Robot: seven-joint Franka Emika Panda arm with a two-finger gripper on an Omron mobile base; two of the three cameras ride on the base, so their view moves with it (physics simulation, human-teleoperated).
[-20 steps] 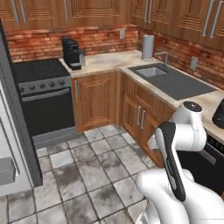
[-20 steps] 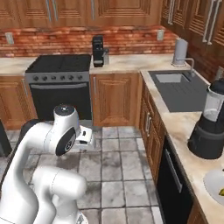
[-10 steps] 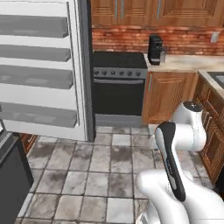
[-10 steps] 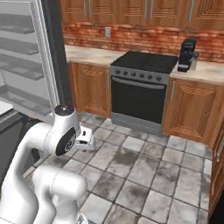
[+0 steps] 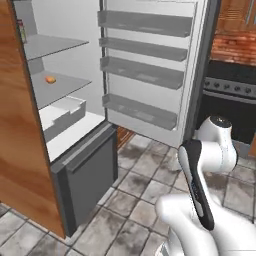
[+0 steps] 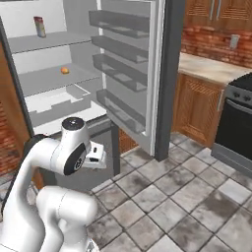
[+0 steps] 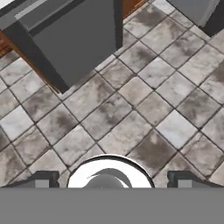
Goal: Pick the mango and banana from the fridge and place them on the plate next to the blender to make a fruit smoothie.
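The fridge [image 5: 75,145] [image 6: 49,83] stands open, with its pale inside to my left front and its door swung wide. The mango [image 5: 50,79] [image 6: 64,70], a small orange fruit, lies on a middle glass shelf. The banana, the plate and the blender are out of view. My gripper [image 7: 113,180] points down at the grey floor tiles in front of the fridge's dark lower drawer front [image 7: 74,39]. Its fingertips [image 7: 41,179] stand wide apart, open, with nothing between them. The arm is folded close to the base, well short of the shelves.
A small jar [image 6: 39,26] [image 5: 21,31] stands on the top shelf. A white drawer [image 5: 62,112] sits under the mango's shelf. Door racks [image 5: 142,70] jut out on the open door. A wooden panel [image 5: 20,150] flanks the fridge, and a black stove [image 6: 236,123] stands to the right.
The base has turned, so both base views swung from the counter and stove to the open fridge. The arm keeps its folded pose and the gripper stays open.
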